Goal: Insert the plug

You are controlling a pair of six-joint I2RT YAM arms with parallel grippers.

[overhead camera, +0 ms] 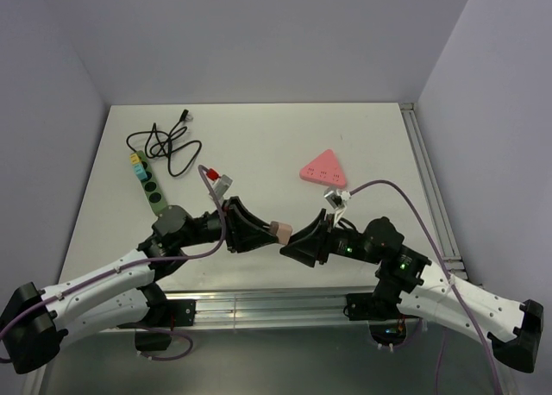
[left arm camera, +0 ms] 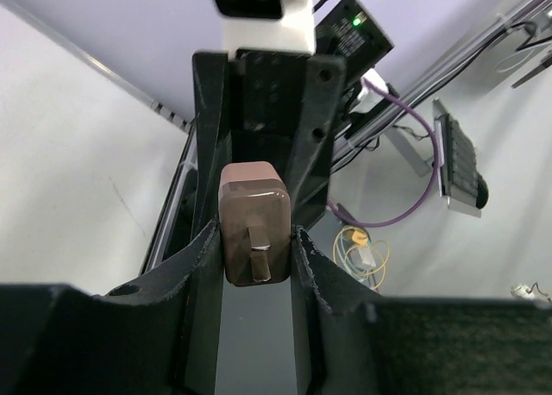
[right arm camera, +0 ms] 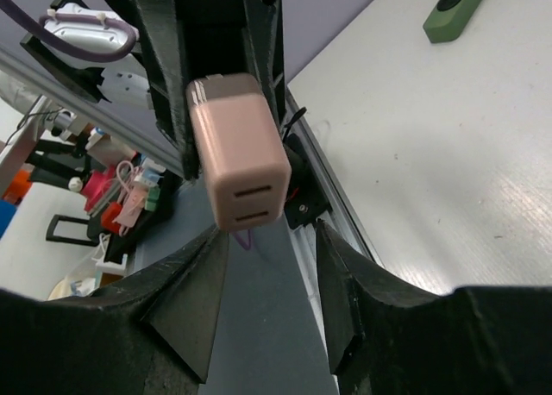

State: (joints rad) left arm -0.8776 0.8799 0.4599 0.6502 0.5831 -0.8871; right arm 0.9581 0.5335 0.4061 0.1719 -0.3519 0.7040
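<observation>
Holding the plug: the pinkish-brown plug (overhead camera: 280, 231) hangs in mid-air over the near part of the bench (overhead camera: 259, 136), between the two arms.
Plug ends: a metal prong shows on the face turned toward the left wrist camera; the face with two slots looks toward the right one.
Left gripper (left arm camera: 253, 244): jaws narrow and clamped on the plug's two sides, pads touching it.
Right gripper (right arm camera: 272, 240): jaws stand apart, with the slotted end of the plug just at their tips; its wrist view shows no contact.
Plug to jaws: gripped across its body on the left, only bracketed at one end on the right.
Sockets: a green power strip (overhead camera: 148, 184) lies at the bench's left and a pink triangular block (overhead camera: 323, 166) further right, both well apart from the plug.
Risk, drop: if the left jaws let go before the right ones have a firm hold, the plug would likely fall toward the bench edge.
Risk, shallow hold: a pinch on the very end could let the plug tilt, so the prong would meet a socket askew.
Risk, collision: the two sets of fingertips sit close, so an off-centre squeeze could push against the left jaws.
</observation>
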